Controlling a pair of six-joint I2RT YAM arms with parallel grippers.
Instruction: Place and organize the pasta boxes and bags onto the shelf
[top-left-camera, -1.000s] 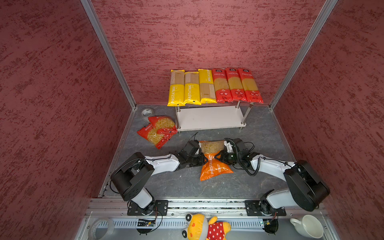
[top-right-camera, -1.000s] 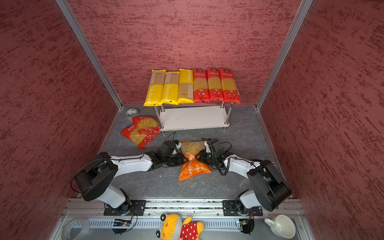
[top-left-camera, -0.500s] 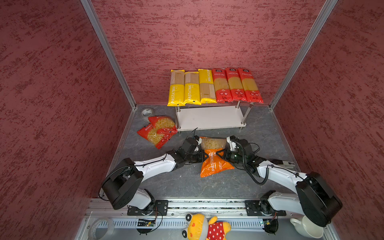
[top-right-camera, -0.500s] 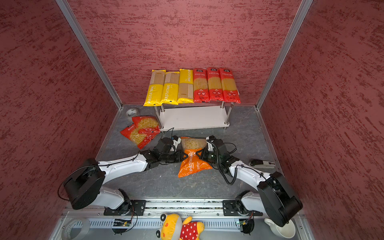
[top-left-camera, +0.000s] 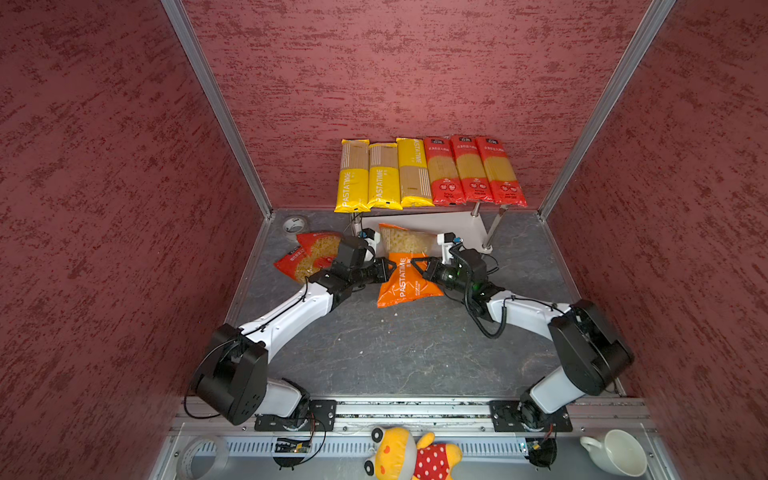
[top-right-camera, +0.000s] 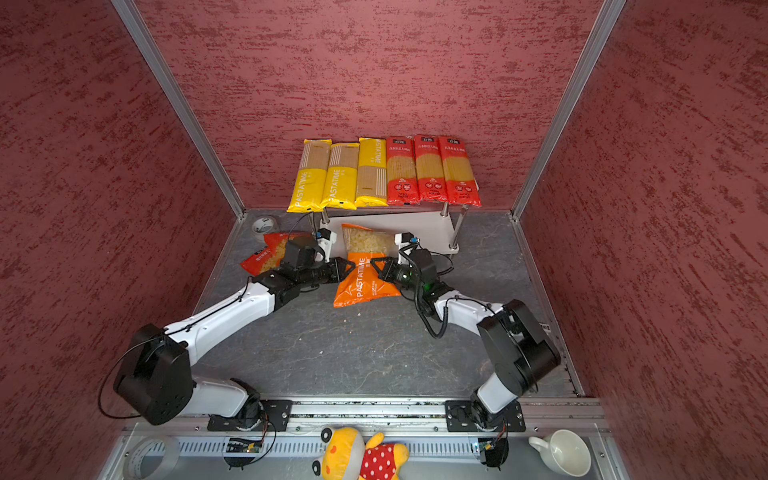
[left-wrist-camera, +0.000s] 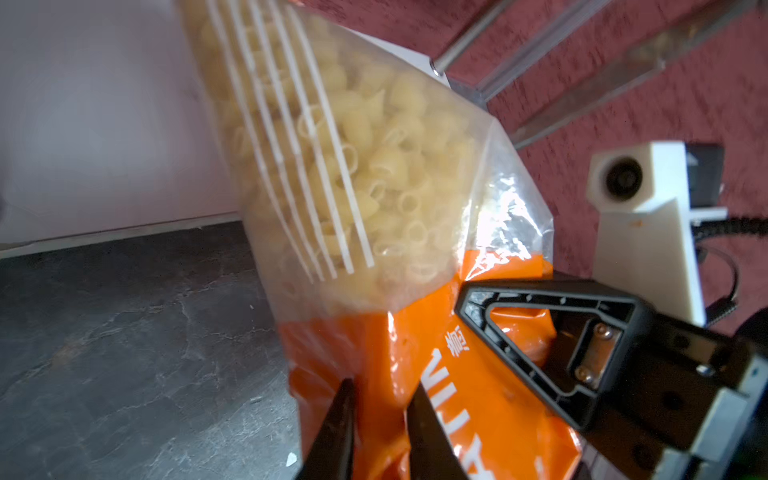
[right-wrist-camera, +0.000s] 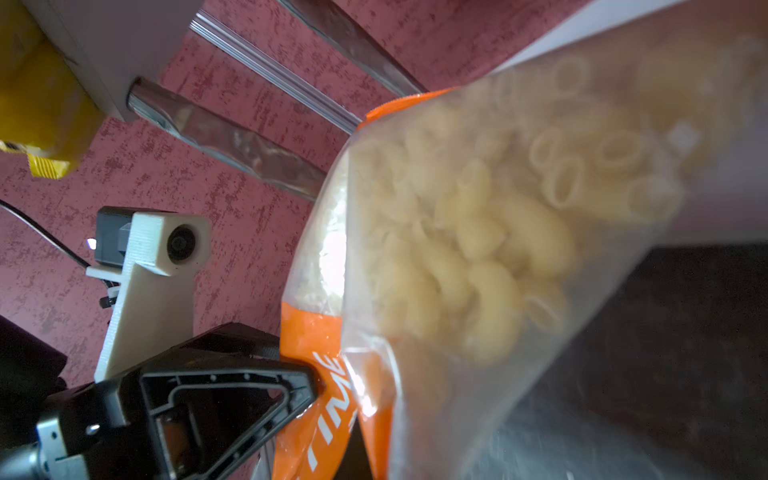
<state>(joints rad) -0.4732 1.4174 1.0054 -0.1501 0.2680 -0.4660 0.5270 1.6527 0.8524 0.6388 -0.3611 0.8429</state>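
My right pincer (top-left-camera: 417, 263) is clamped tight on the right edge of the orange PASTATIME macaroni bag (top-left-camera: 405, 282). My left pincer (top-left-camera: 390, 266) straddles the bag's left edge, jaws slightly apart; I cannot tell whether it grips. The bag's clear far end overlaps the near edge of the lower board of the shelf (top-left-camera: 461, 227).

Top views: bright, even overhead light, sharp, soft shadows on the bench (top-left-camera: 395, 353); wrist views: orange bag (left-wrist-camera: 415, 187) blurred close up; glare on its clear film.
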